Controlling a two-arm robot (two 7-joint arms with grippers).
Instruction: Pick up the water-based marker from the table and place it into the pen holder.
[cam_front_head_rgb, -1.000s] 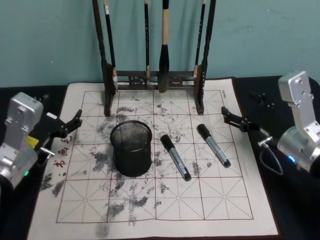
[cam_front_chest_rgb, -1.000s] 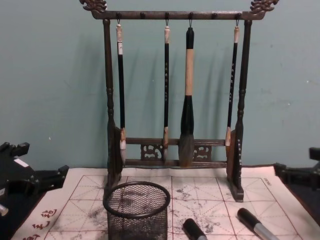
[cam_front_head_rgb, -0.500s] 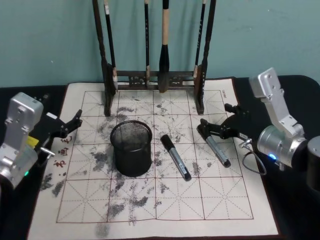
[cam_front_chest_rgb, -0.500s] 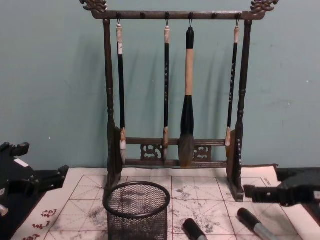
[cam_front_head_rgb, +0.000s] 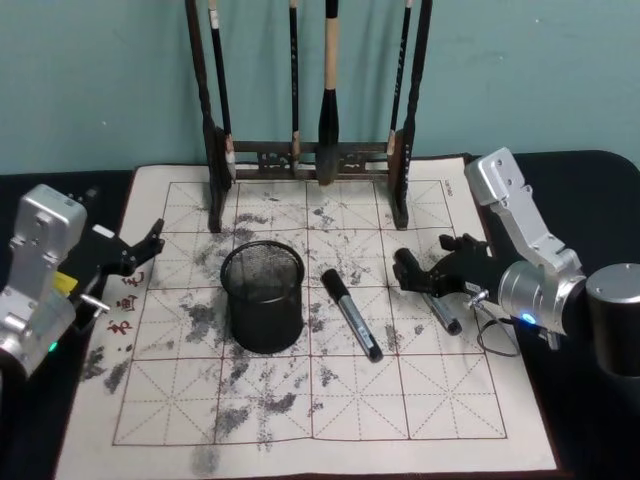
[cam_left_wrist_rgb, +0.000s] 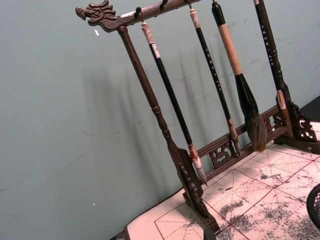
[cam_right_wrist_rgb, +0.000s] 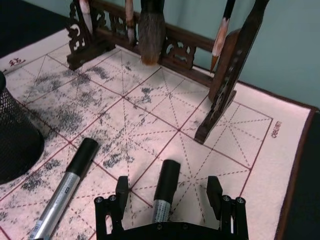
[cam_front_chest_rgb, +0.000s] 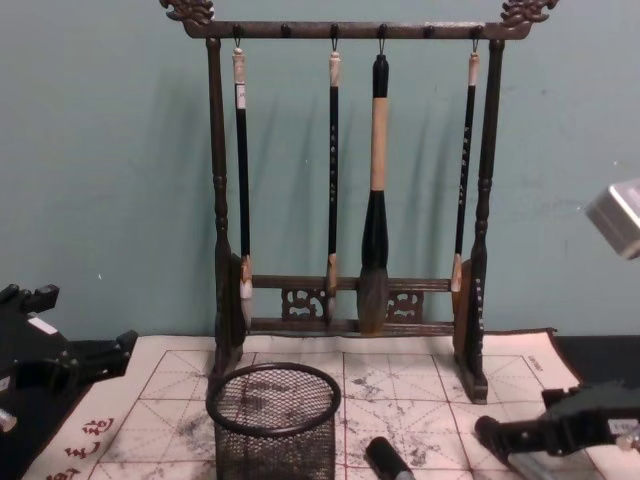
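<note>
Right gripper (cam_right_wrist_rgb: 168, 189), jaws spread, straddles the cap end of the right-hand water-based marker (cam_right_wrist_rgb: 166, 176) on the calligraphy mat (cam_front_head_rgb: 400, 400), well apart from the mesh pen holder (cam_front_head_rgb: 262, 300). Pinching the round cap may roll it away. Left gripper (cam_front_head_rgb: 143, 248) rests open at the mat's left edge.

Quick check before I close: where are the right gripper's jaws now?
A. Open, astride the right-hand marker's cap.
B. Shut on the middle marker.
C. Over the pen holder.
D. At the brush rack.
A: the right wrist view shows the right gripper with jaws open either side of the black cap of the right-hand marker; the left gripper sits idle at far left.
</note>
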